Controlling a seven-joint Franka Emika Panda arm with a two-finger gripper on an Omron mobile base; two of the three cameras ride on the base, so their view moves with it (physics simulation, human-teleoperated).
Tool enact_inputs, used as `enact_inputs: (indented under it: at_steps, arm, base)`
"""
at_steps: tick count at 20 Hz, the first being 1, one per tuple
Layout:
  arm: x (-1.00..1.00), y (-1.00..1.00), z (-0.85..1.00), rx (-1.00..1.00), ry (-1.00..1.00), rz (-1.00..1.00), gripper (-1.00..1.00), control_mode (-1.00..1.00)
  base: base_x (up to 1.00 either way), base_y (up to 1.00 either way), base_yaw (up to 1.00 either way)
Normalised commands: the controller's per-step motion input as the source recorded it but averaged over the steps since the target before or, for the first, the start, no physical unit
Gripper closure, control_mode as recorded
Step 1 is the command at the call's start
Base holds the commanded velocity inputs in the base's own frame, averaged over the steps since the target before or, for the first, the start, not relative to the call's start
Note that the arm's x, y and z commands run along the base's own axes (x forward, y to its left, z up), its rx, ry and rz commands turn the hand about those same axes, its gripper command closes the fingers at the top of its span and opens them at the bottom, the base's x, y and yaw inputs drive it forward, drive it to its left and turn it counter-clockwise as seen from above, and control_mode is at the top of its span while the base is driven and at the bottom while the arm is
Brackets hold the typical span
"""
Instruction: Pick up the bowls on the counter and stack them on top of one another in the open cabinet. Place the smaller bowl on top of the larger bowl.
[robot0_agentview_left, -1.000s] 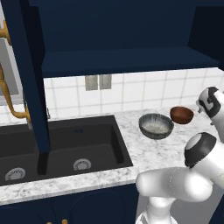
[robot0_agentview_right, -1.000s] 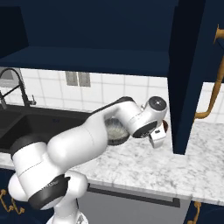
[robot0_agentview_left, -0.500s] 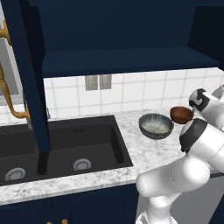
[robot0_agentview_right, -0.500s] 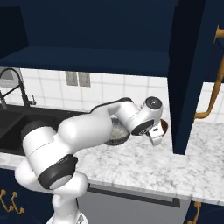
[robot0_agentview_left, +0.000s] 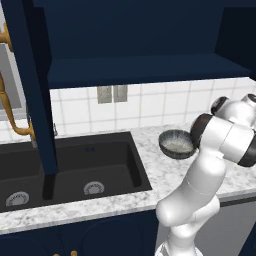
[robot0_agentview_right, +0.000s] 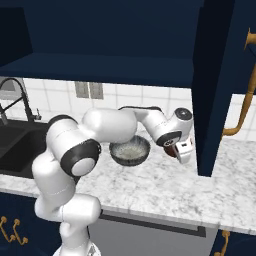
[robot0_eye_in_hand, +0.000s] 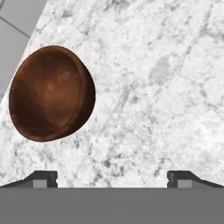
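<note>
Reddish-brown and glossy, the small bowl (robot0_eye_in_hand: 51, 93) is seen in the hand view lying on the white-and-grey marbled table (robot0_eye_in_hand: 166, 78), ahead of the hand (robot0_eye_in_hand: 112, 177) and off to the left of the line between its fingertips. The two dark fingertips (robot0_eye_in_hand: 43, 178) are spread as wide as they go, and nothing is held between them; bare table lies in the gap. The bowl is not touched by either fingertip.

In the right base view the hand (robot0_agentview_right: 183, 152) is seen lowered near the table (robot0_agentview_right: 165, 190), with the small bowl (robot0_agentview_right: 170, 149) just beside it, partly hidden behind the wrist. How close the fingers come to the bowl's rim cannot be told for sure from that angle. The large bowl (robot0_agentview_right: 130, 151), dark grey outside and pale speckled inside, stands upright on the table on the far side of the small bowl from the cabinet door (robot0_agentview_right: 212, 85), apart from the hand. In the left base view the large bowl (robot0_agentview_left: 176, 143) is seen beside the arm, between it and the black sink (robot0_agentview_left: 70, 167). The navy cabinet shelf (robot0_agentview_left: 145, 70) is seen above the hand.
</note>
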Motion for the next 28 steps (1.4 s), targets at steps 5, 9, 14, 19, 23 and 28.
enact_inputs:
  at_steps: [5, 9, 14, 19, 23, 28]
  arm:
    - [0.11, -0.13, -0.35, 0.00, 0.05, -0.01, -1.00, -1.00]
    - [0.25, 0.00, -0.42, 0.04, 0.04, 0.00, -1.00, -1.00]
    - [0.35, 0.00, -0.26, 0.06, 0.00, 0.00, -1.00, -1.00]
    - [0.42, 0.00, -0.27, 0.01, 0.03, -0.01, -1.00, -1.00]
    - [0.40, 0.00, -0.25, 0.00, 0.03, -0.01, -1.00, -1.00]
    - [0.37, 0.00, -0.23, 0.00, 0.01, -0.01, -1.00, -1.00]
  base:
    - [0.00, 0.00, 0.00]
    - [0.00, 0.00, 0.00]
    - [0.00, 0.00, 0.00]
    - [0.00, 0.00, 0.00]
    - [0.00, 0.00, 0.00]
    - [0.00, 0.00, 0.00]
